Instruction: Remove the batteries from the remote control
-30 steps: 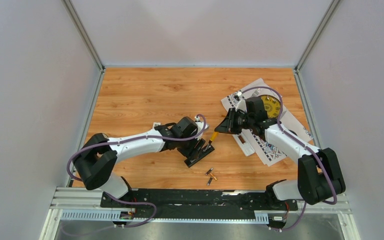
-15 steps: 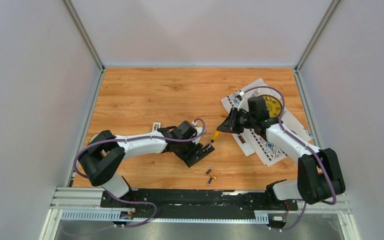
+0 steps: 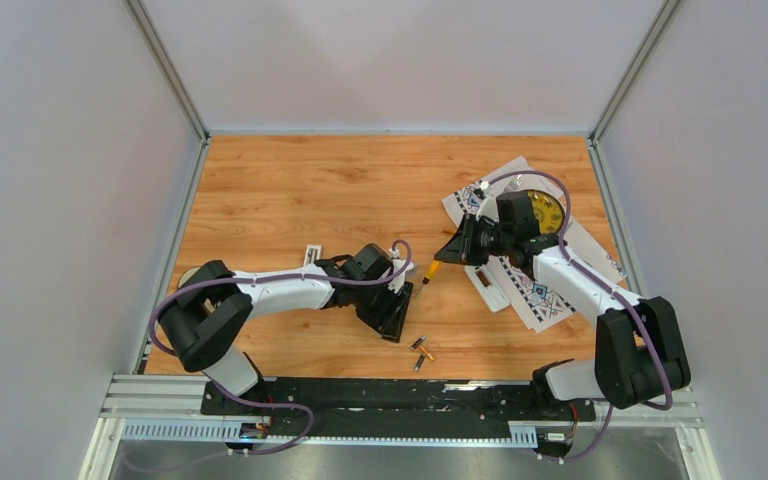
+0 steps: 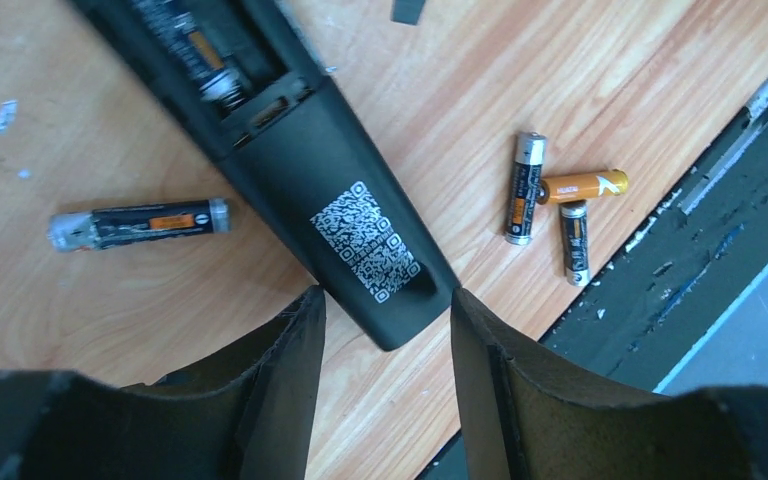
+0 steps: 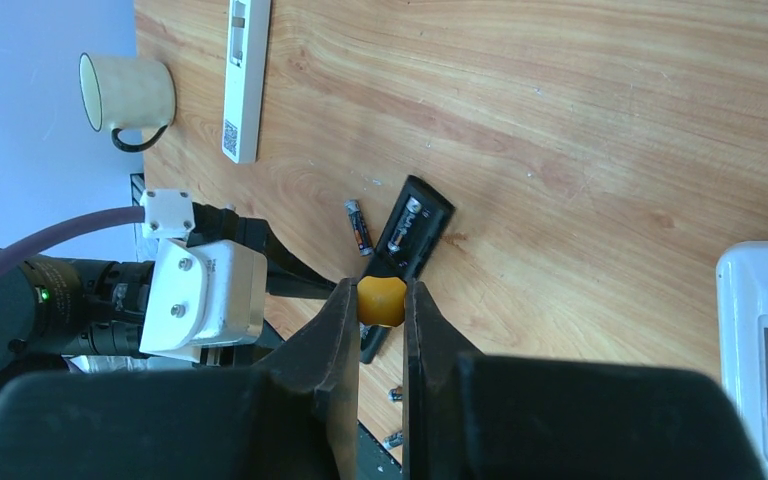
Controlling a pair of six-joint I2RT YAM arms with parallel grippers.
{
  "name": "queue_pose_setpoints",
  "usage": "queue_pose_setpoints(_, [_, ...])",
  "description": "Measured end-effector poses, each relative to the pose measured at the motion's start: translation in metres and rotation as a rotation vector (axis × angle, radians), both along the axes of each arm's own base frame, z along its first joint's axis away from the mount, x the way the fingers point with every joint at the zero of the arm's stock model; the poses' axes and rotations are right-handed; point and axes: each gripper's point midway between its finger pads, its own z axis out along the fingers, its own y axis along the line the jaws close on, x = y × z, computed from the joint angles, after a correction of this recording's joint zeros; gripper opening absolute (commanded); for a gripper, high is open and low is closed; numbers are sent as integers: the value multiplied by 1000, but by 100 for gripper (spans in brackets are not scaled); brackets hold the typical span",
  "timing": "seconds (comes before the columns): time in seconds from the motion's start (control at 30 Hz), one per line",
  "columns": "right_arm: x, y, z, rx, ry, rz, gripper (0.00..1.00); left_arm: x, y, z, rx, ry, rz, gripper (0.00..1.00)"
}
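The black remote control [image 4: 360,200] lies back-up on the wood with its cover off; one battery [image 4: 200,45] and a spring sit in the open bay. A dark battery [image 4: 140,222] lies loose to its left. Two dark ones and an orange-gold one [image 4: 582,186] lie in a cluster to its right. My left gripper [image 4: 384,305] is open, its fingertips flanking the remote's near end. My right gripper [image 5: 381,310] is shut on the yellow screwdriver handle [image 5: 381,302], whose shaft points down at the remote [image 5: 407,250].
A white remote [image 5: 245,80] and a cream mug [image 5: 130,95] sit beyond the left arm. Printed papers [image 3: 550,295] with a yellow disc [image 3: 545,210] and another white remote [image 5: 765,350] lie under the right arm. The black rail [image 4: 720,230] runs close by the loose batteries.
My left gripper has slid toward the near end of the remote and its jaws have narrowed a little. The remote has turned slightly. The right arm has barely moved.
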Motion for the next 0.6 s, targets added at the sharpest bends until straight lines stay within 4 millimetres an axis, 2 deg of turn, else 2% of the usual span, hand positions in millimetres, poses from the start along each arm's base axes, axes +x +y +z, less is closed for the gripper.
queue_pose_setpoints(0.4, [1, -1, 0, -1, -3, -1, 0, -8, -5, 1, -27, 39, -29, 57])
queue_pose_setpoints(0.6, [4, 1, 0, 1, -1, -1, 0, 2, -13, 13, -89, 54, 1, 57])
